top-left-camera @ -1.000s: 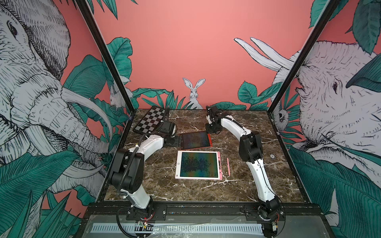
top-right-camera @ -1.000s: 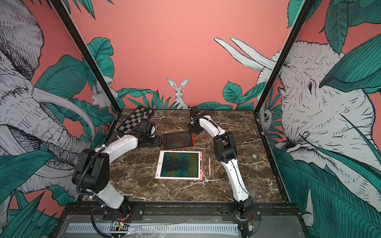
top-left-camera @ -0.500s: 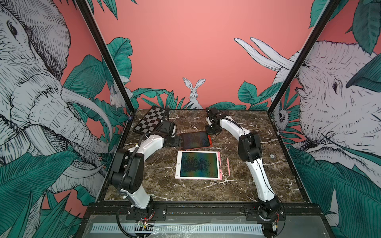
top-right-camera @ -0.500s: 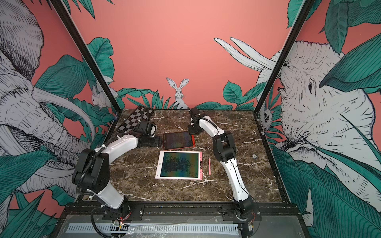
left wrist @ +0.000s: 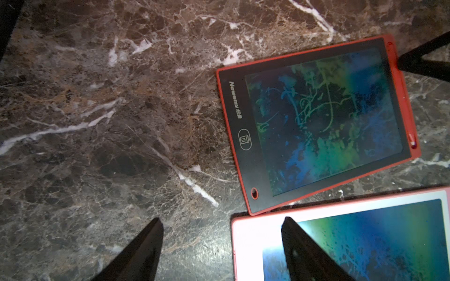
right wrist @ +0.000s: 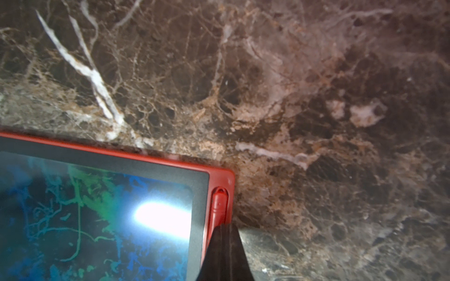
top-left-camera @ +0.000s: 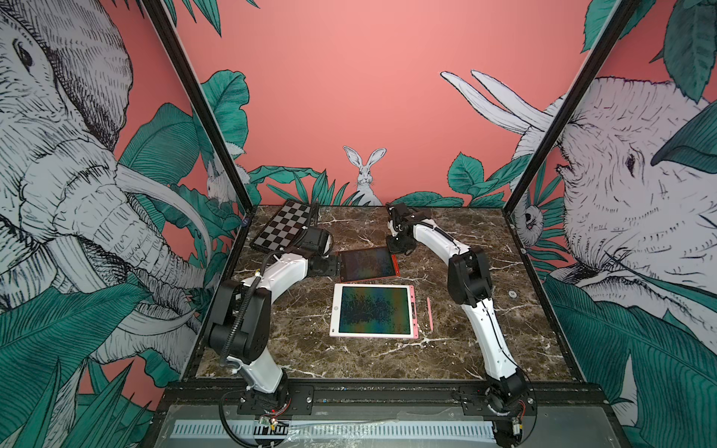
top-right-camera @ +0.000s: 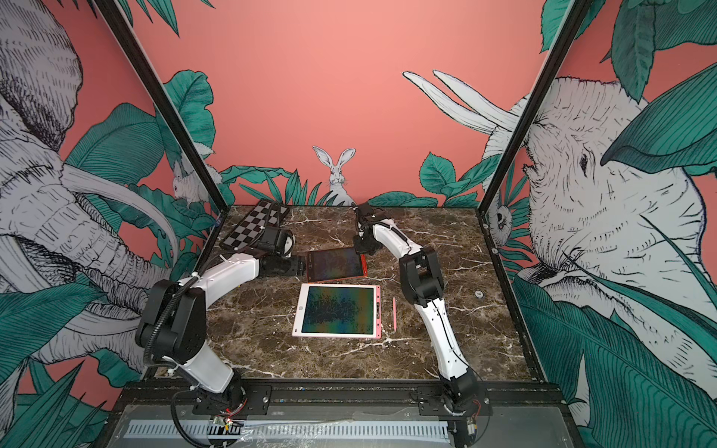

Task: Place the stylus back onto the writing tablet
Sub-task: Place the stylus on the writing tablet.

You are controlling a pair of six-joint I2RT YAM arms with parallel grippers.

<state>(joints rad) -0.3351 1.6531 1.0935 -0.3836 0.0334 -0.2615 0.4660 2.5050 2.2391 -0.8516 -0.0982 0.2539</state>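
Observation:
A red writing tablet lies on the marble table. Its red stylus sits in the slot along the tablet's right edge. My right gripper is shut, and its joined tips rest on top of that stylus near the tablet's far right corner. My left gripper is open at the tablet's left edge with nothing between its fingers. A pink-framed tablet lies nearer the front. A loose pink stylus lies on the table just right of it.
A folded chessboard lies at the back left corner, behind my left wrist. A small round disc is set into the table at the right. Black frame posts and printed walls close in both sides and the back.

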